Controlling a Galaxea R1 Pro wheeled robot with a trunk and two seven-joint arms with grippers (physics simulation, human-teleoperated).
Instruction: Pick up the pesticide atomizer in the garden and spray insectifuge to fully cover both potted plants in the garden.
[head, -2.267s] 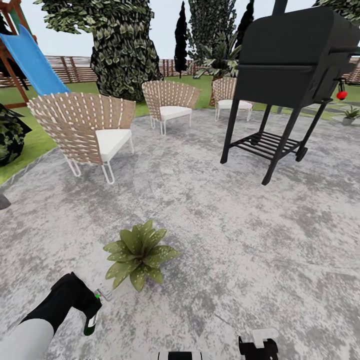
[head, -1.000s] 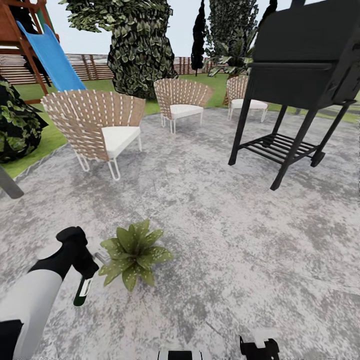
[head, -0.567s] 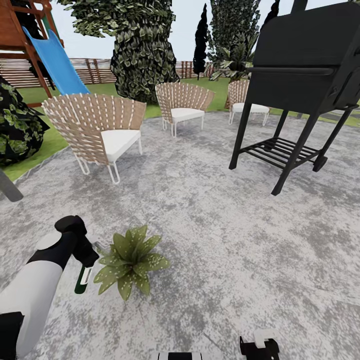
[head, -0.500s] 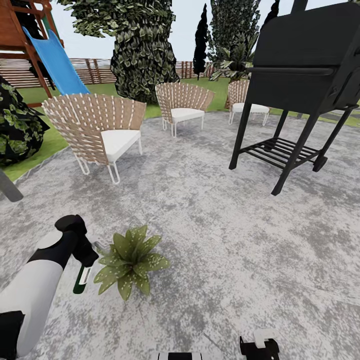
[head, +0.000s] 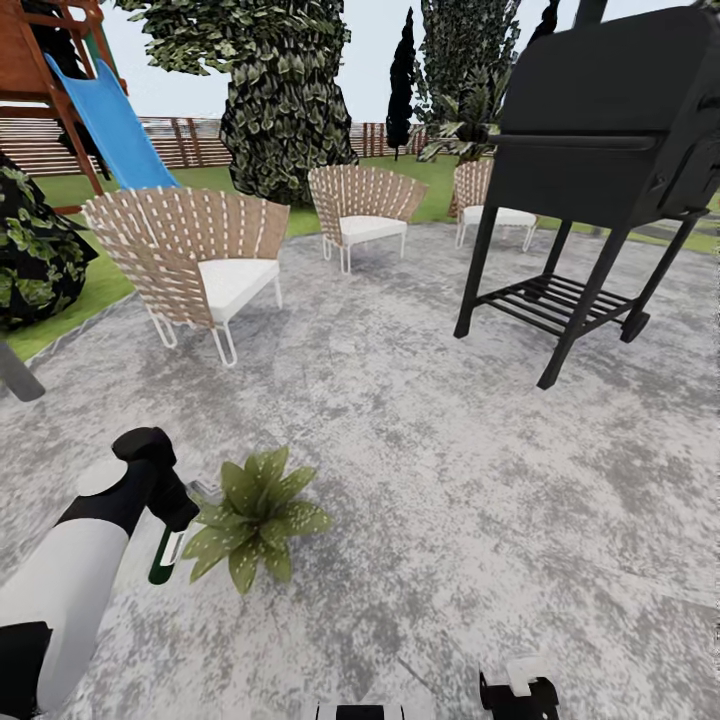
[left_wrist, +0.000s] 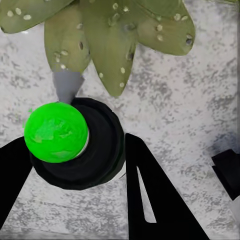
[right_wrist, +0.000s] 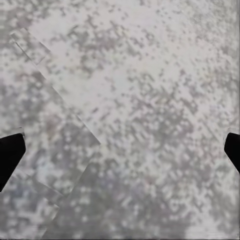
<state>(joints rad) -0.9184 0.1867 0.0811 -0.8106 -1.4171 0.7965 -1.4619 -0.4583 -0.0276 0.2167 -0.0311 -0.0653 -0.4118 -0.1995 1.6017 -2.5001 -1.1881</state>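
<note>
Green atomizer (head: 164, 556) clamped in our left hand (head: 172, 520).
We aim its nozzle at the near potted plant (head: 252, 515); right hand (right_wrist: 120, 150) spread, idle.

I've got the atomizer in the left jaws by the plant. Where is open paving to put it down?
Widest bare paving lies between the potted plant and the black grill, toward the right gripper. A smaller strip runs between the plant and the nearest wicker chair. It is tight at the left gripper, where the atomizer nearly touches the leaves.
</note>
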